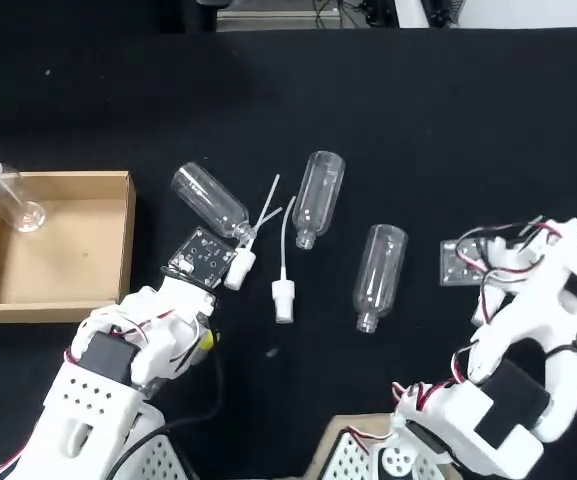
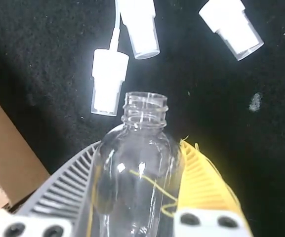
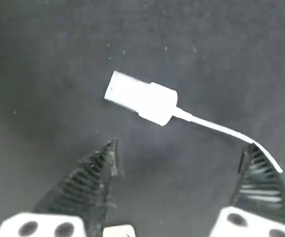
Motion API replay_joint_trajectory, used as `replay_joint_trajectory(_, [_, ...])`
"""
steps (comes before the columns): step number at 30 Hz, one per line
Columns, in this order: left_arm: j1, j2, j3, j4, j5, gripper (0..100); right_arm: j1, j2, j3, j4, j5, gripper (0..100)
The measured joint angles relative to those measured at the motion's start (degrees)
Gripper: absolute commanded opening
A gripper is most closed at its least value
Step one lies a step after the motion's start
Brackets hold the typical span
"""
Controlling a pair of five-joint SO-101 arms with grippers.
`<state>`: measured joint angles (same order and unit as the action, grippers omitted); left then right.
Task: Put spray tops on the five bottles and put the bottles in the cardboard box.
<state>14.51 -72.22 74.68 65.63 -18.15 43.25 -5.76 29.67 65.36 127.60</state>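
Left gripper [image 2: 142, 147] clamped on clear bottle [image 2: 138, 187]: looks light, rigid, slick, so hold mid-body. Right gripper [image 3: 182, 148] spread wide over spray top [image 3: 142, 98]; pinch its cap, not the thin tube.

Black table [image 1: 418, 120] with a strip of room behind.
Dark, lint-flecked cloth covers it; past the far edge, a pale strip of floor [image 1: 268, 17] with dark cables [image 1: 353, 12] and a white panel [image 1: 528, 12].
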Motion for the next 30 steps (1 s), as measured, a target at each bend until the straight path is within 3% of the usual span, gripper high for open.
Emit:
replay_joint_trajectory(18, [0.0,0.0,0.0,0.0,0.0,3,-1.8,0.0,15.2,-17.2,0.0,33.0])
replay_joint_trajectory(21, [0.0,0.0,0.0,0.0,0.0,3,-1.8,0.0,16.4,-19.8,0.0,25.0])
replay_joint_trajectory(25, [0.0,0.0,0.0,0.0,0.0,3,-1.8,0.0,16.4,-20.3,0.0,0.4])
replay_joint_trajectory(27, [0.0,0.0,0.0,0.0,0.0,3,-1.9,0.0,16.4,-20.6,-2.7,5.2])
replay_joint_trajectory(30, [0.0,0.0,0.0,0.0,0.0,3,-3.6,0.0,16.4,-20.8,-13.1,3.4])
